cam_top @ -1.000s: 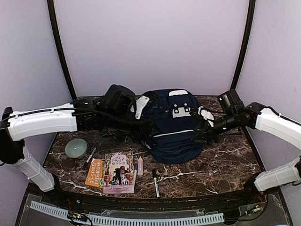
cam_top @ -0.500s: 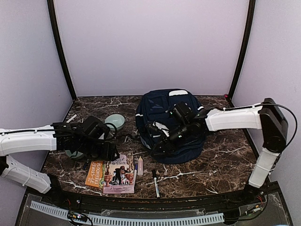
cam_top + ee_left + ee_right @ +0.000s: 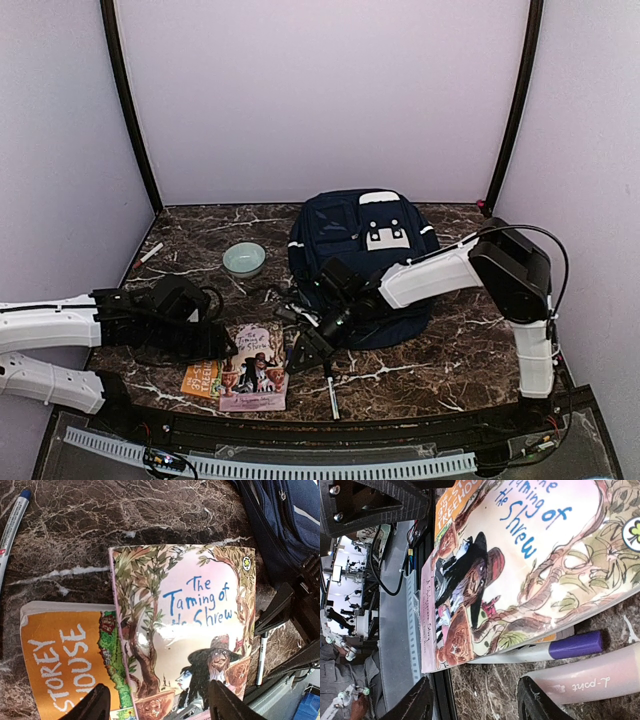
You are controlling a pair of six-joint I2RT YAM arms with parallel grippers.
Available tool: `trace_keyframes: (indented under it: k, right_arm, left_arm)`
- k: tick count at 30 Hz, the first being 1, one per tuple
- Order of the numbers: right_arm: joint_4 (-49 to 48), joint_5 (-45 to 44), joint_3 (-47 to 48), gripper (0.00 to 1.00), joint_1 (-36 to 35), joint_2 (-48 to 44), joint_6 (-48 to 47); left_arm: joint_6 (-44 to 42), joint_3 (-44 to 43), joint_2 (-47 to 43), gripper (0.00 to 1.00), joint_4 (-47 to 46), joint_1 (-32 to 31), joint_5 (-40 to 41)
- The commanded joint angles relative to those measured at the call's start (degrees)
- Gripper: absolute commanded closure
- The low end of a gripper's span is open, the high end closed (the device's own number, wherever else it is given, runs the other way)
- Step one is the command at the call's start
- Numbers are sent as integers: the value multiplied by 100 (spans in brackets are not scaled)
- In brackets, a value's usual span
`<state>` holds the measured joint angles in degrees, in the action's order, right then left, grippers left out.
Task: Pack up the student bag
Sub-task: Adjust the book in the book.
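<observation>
Student bag (image 3: 345, 225), lower front hidden behind right arm (image 3: 425, 280).

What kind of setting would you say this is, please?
Likely a robotics lab's test booth: a marble-patterned table boxed in by plain lilac walls, with what look like more rigs beyond its edge.

Left arm (image 3: 45, 325) and right arm (image 3: 430, 278): white shells, black joints.
Smooth white covers ran between bulky black motor housings, and a thin black cable (image 3: 545, 237) arched off the right arm's black elbow. The left gripper (image 3: 160, 702) and right gripper (image 3: 477, 700) ended in matte black, wedge-shaped fingers (image 3: 227, 702).
</observation>
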<state>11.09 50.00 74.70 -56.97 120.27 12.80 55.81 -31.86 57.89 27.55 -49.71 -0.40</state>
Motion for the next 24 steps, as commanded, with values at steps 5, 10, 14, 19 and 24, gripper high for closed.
trace_keyframes:
  k: [5, 10, 14, 19, 24]
  right_arm:
    - [-88, 112, 199, 40, 3, 296, 621]
    - [105, 219, 428, 39, 2, 580, 607]
    - [19, 376, 427, 37, 2, 677, 688]
    - [-2, 303, 432, 29, 2, 682, 810]
    - [-361, 440, 227, 28, 63, 575, 1236]
  left_arm:
    - [369, 453, -330, 33, -493, 41, -62]
    - [555, 686, -87, 35, -1005, 41, -346]
    - [545, 631, 206, 36, -1067, 41, -539]
    - [674, 801, 320, 41, -1572, 8, -871]
    - [713, 858, 347, 44, -1672, -54, -865]
